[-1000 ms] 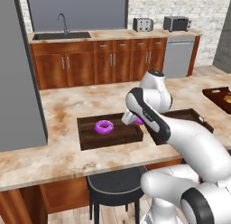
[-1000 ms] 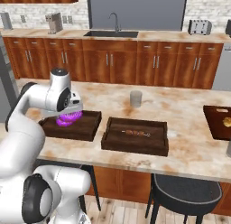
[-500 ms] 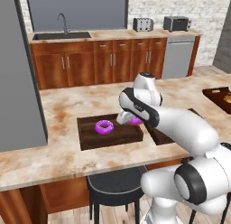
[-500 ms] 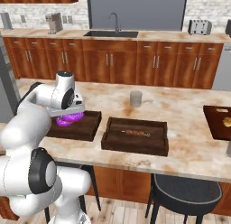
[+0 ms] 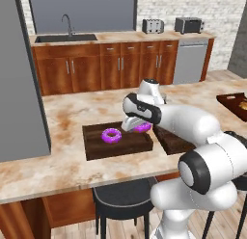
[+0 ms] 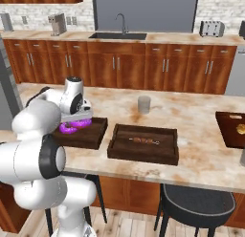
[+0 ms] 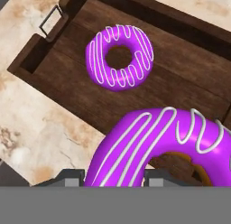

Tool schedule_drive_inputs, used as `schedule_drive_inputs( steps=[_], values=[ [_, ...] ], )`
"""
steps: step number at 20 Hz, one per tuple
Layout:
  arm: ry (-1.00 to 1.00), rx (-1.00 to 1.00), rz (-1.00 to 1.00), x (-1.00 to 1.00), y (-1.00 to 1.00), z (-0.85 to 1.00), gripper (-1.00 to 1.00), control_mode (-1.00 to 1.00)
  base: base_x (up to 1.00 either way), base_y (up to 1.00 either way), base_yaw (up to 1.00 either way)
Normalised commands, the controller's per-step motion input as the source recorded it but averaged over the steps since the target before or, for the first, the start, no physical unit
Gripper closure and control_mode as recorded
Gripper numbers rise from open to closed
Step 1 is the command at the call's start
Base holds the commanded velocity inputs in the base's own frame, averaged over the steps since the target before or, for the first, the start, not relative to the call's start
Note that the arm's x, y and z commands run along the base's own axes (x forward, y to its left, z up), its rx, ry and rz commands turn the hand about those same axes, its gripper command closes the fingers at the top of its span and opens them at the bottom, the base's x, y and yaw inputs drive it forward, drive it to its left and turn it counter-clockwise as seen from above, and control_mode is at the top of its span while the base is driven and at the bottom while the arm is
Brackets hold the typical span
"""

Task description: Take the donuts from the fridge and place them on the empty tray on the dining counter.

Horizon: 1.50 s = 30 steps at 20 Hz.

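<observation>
Claw (image 7: 113, 180) grips the second donut (image 7: 158, 146) low over the empty tray (image 5: 91, 149) on the bench (image 5: 58, 165), beside the first donut (image 5: 111, 135); releasing tilted could roll it onto that one.

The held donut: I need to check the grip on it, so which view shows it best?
The hand view: the held donut is close up, its rim between the gripper fingertips, above the tray. In the left base view it peeks out under the hand; in the right base view it shows under the gripper.
</observation>
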Motion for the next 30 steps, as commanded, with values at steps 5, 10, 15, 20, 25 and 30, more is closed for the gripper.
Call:
schedule_drive_inputs(
  steps=[5, 10, 15, 20, 25, 30],
  values=[
    [0.0, 0.0, 0.0, 0.31, 0.0, -0.37, 1.0, -1.0, 0.0, 0.0, 0.0],
    [0.0, 0.0, 0.0, 0.27, 0.0, -0.31, 1.0, -1.0, 0.0, 0.0, 0.0],
    [0.0, 0.0, 0.0, 0.29, 0.0, -0.28, 1.0, -1.0, 0.0, 0.0, 0.0],
    [0.0, 0.0, 0.0, 0.31, 0.01, -0.26, 1.0, -1.0, 0.0, 0.0, 0.0],
    [0.0, 0.0, 0.0, 0.33, 0.05, -0.25, 1.0, -1.0, 0.0, 0.0, 0.0],
    [0.0, 0.0, 0.0, 0.29, 0.04, -0.19, 1.0, -1.0, 0.0, 0.0, 0.0]
  ],
)
